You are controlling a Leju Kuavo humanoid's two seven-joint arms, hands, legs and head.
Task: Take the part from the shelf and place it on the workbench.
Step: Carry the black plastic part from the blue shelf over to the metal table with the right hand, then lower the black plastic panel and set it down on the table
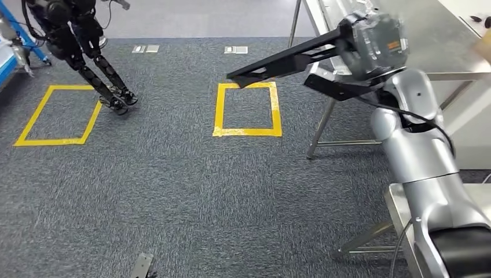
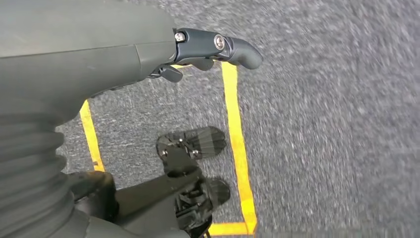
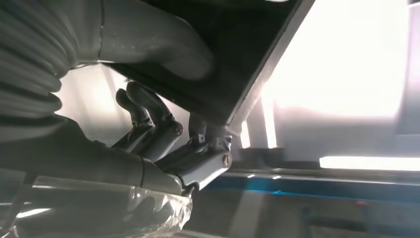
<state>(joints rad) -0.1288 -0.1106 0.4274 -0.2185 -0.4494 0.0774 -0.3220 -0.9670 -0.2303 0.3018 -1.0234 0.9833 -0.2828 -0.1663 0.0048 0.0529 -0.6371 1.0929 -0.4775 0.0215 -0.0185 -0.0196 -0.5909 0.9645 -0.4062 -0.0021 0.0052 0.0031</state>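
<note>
My right hand [image 1: 370, 46] grips the part [image 1: 289, 58], a flat black frame of angled bars, raised beside the steel workbench [image 1: 440, 35]. In the head view its long axis runs out from my hand toward the yellow square [image 1: 247, 109] taped on the carpet, tip slightly lower. My right wrist view shows my fingers [image 3: 148, 119] curled beneath its dark panel, thumb above. My left hand [image 2: 148, 49] hangs over the carpet, holding nothing, fingers loosely bent.
</note>
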